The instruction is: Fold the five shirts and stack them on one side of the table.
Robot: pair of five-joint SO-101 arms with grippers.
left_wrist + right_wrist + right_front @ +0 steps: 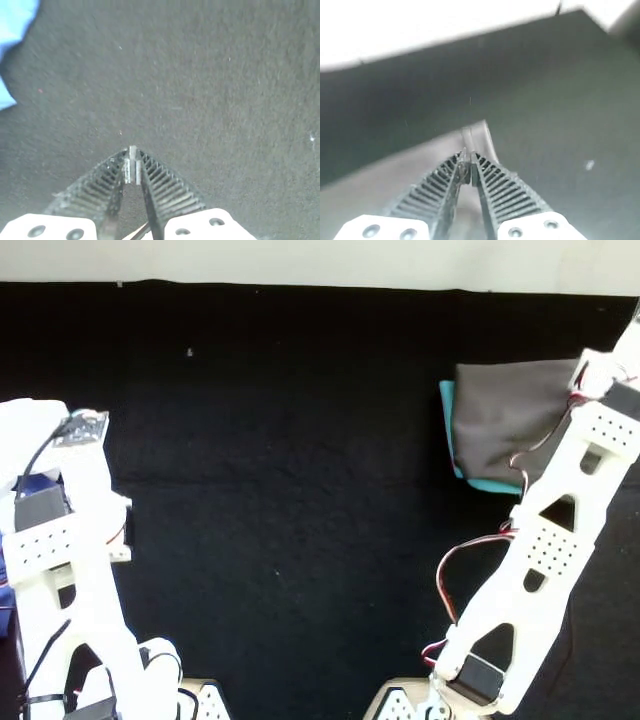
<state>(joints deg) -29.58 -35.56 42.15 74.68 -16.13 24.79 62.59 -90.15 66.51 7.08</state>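
A folded grey shirt (505,415) lies on a folded teal shirt (448,430) at the right side of the black table (300,440). My right gripper (597,370) sits at the grey shirt's far right corner. In the right wrist view that gripper (468,159) is shut, and a raised corner of the grey shirt (395,175) appears pinched at its tips. My left gripper (132,155) is shut on nothing, low over bare black cloth. Blue fabric (12,40) lies a little way from it.
The left arm (60,540) stands at the table's left edge, the right arm (545,540) slants across the right side. The table's far edge (445,40) meets a white wall. Between the arms lies bare black cloth.
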